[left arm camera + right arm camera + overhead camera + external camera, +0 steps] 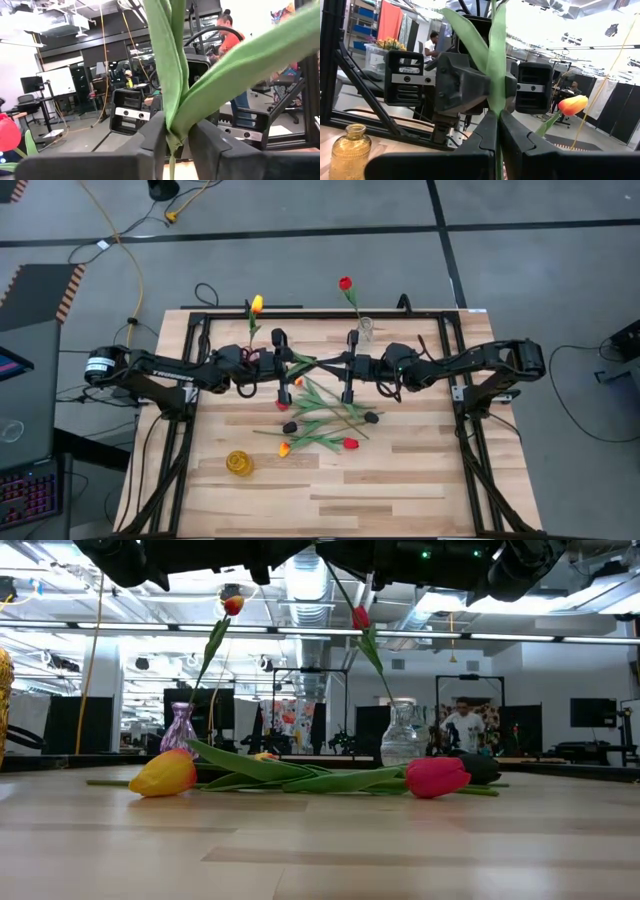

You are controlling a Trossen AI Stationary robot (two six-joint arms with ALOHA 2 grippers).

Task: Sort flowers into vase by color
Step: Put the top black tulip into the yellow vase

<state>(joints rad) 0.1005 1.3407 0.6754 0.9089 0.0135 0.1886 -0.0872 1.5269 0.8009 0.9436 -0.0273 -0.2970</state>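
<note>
A tulip stem (pixel 172 75) stands mid-frame, pinched at once by the left gripper (pixel 175 137) and the right gripper (pixel 497 125), which meet at the table's center. This looks like a handover; next, one gripper should release. More flowers (pixel 320 420) lie below center on the wooden table (pixel 400 480), vases (pixel 402 735) behind, in a workshop room.

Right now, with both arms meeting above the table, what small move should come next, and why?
Probably open the left fingers. They and the right fingers both pinch the same tulip stem in mid-air, so neither arm can carry it off until one lets go. Its head is hidden in these views, so I cannot tell its colour.
</note>
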